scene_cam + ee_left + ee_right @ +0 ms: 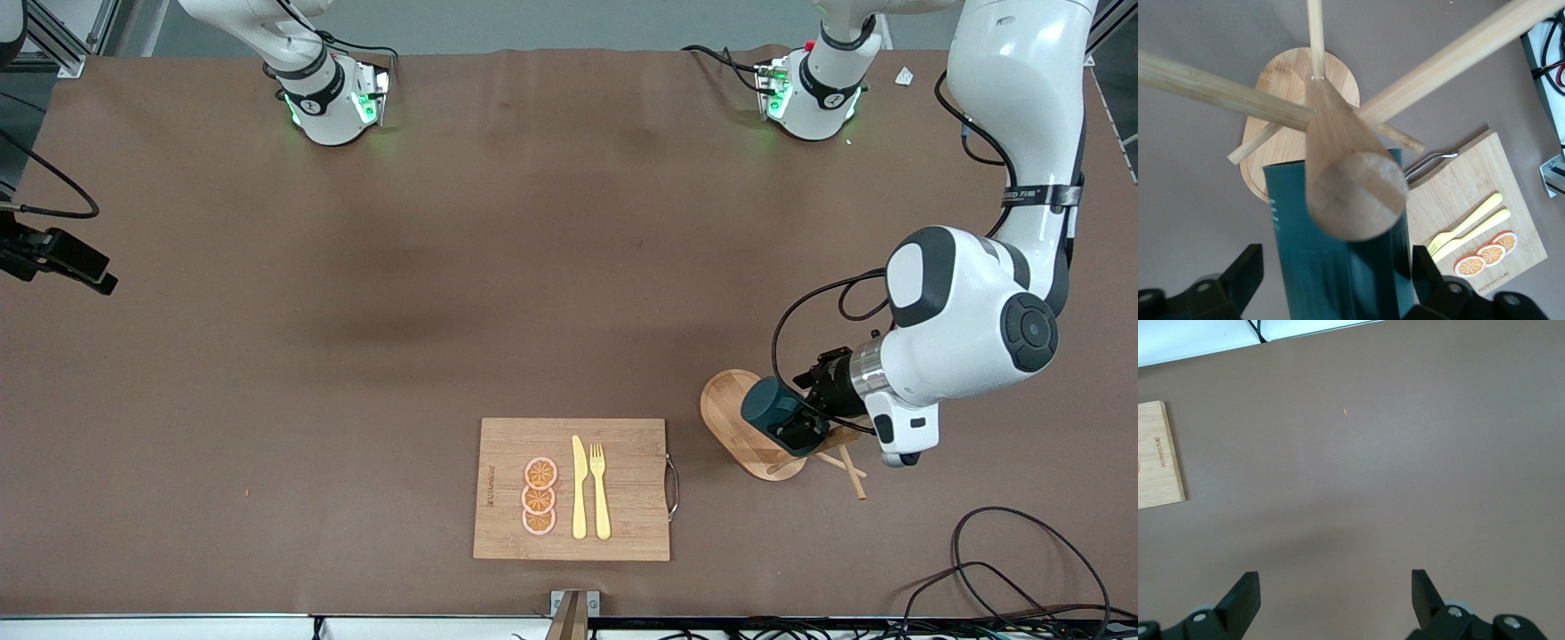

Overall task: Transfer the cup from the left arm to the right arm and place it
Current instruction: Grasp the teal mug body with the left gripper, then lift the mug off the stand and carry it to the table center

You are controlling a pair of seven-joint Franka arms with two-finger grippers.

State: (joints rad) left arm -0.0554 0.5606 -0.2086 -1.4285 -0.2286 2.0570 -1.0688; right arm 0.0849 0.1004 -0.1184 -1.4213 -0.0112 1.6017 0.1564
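Note:
The dark teal cup (765,404) hangs on a peg of a wooden mug rack (725,400) with an oval base, at the left arm's end of the table. My left gripper (794,425) is open around the cup, one finger on each side. In the left wrist view the cup (1338,267) sits between the fingers (1245,270), with a small gap at one finger. The rack's post (1351,190) hides part of the cup. The handle does not show. My right gripper (1331,590) is open and empty over bare table at the right arm's end (100,272), waiting.
A bamboo cutting board (622,524) lies near the front edge, with a yellow knife (579,489), a yellow fork (600,489) and three orange slices (540,496). The rack's pegs (1451,60) stick out around the cup. Cables (1005,569) lie at the front corner.

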